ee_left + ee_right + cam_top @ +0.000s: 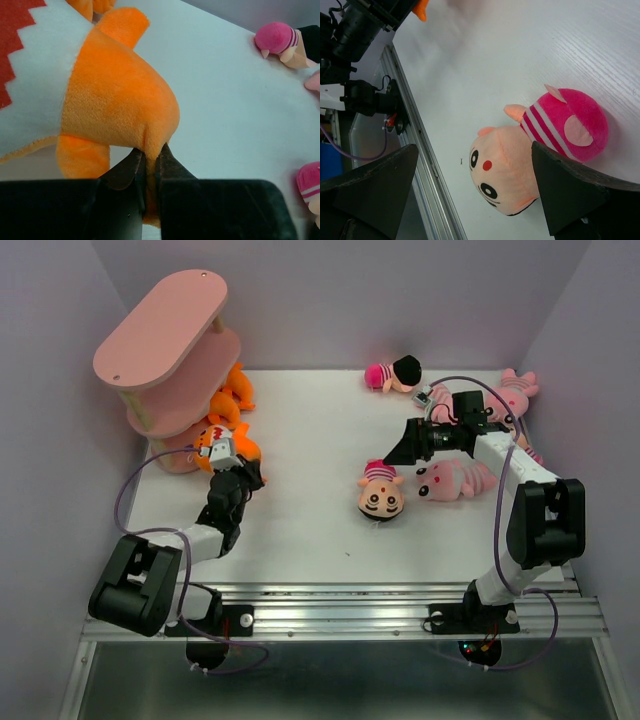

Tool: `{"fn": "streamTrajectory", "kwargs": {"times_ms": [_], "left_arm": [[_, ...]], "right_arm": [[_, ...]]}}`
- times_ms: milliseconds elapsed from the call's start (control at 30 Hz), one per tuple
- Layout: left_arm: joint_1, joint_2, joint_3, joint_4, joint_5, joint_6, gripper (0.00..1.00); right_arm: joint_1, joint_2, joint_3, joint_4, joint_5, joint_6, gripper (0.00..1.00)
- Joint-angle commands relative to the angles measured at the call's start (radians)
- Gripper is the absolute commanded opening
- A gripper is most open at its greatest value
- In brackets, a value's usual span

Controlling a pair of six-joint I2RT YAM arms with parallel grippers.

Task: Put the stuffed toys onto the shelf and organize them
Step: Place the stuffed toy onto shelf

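The pink three-tier shelf [165, 340] stands at the back left. My left gripper [234, 466] [150, 156] is shut on a pinch of an orange toothy toy [222, 444] [117, 100], right beside the shelf's lower tiers. A second orange toy [236, 390] lies against the shelf behind it. My right gripper [398, 453] [475, 150] hangs open over a peach-faced doll [380, 494] [520, 167] lying on the table, its fingers on either side of the doll and apart from it. Another doll [392, 373] lies at the back.
Light pink striped animals lie at the right: one [455, 480] beside the right arm, another [517, 390] at the back right corner. Grey walls close in the white table [310, 440] on three sides. A metal rail [350, 605] runs along the near edge.
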Motion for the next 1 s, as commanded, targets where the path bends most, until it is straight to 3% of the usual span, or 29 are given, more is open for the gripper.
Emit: {"fn": "streamTrajectory", "kwargs": {"times_ms": [0, 500, 767, 967], "left_arm": [[0.023, 0.026, 0.051, 0.160, -0.012, 0.065, 0.00], [0.041, 0.091, -0.038, 0.433, -0.123, 0.038, 0.00], [0.076, 0.097, -0.019, 0.417, -0.123, 0.019, 0.00], [0.131, 0.103, 0.011, 0.381, -0.039, 0.032, 0.00]], "right_arm": [[-0.006, -0.018, -0.001, 0.042, -0.032, -0.025, 1.00], [-0.006, -0.013, -0.004, 0.040, -0.050, -0.034, 1.00], [-0.015, -0.016, -0.007, 0.042, -0.064, -0.034, 1.00], [-0.015, -0.011, -0.007, 0.042, -0.076, -0.028, 1.00]]}}
